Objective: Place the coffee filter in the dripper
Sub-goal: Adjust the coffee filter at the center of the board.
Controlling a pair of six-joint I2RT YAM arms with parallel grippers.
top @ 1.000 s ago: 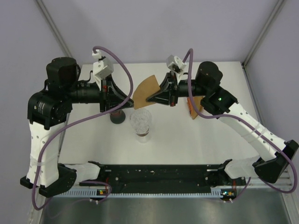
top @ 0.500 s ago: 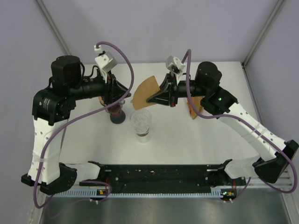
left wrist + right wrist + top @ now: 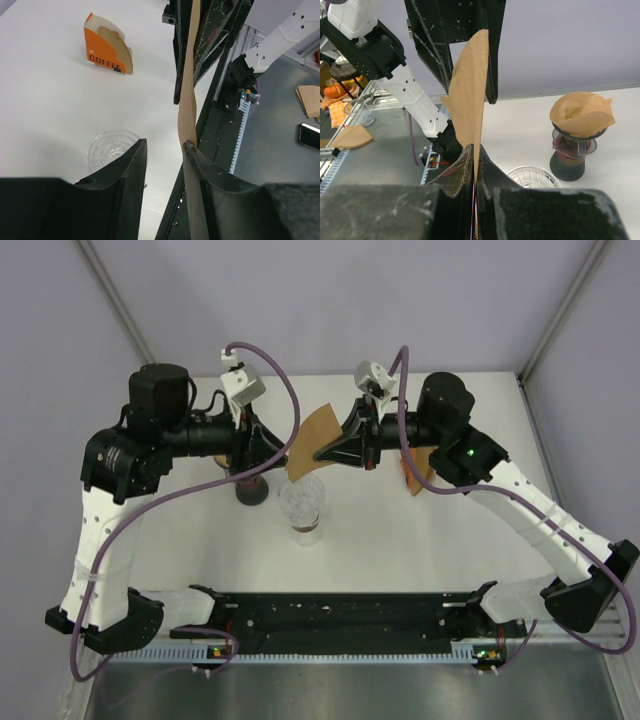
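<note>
Above the dripper: a paper filter being held on edge between both arms.
Just beyond the clear dripper (image 3: pixel 302 498) and raised off the desk (image 3: pixel 400 540), the coffee filter (image 3: pixel 469 90) is hanging clamped at one edge by the right fingers (image 3: pixel 459 172). The left fingers (image 3: pixel 131 170) are standing apart, one touching the paper. The filter is looking light, floppy and easily creased, so a pinch at the rim is probably suiting it best. Left of the dripper a dark stand (image 3: pixel 250 488) is carrying a second filter (image 3: pixel 582 114); right of it an orange box (image 3: pixel 414 472) is standing well apart. The left arm is crowding the way down.
</note>
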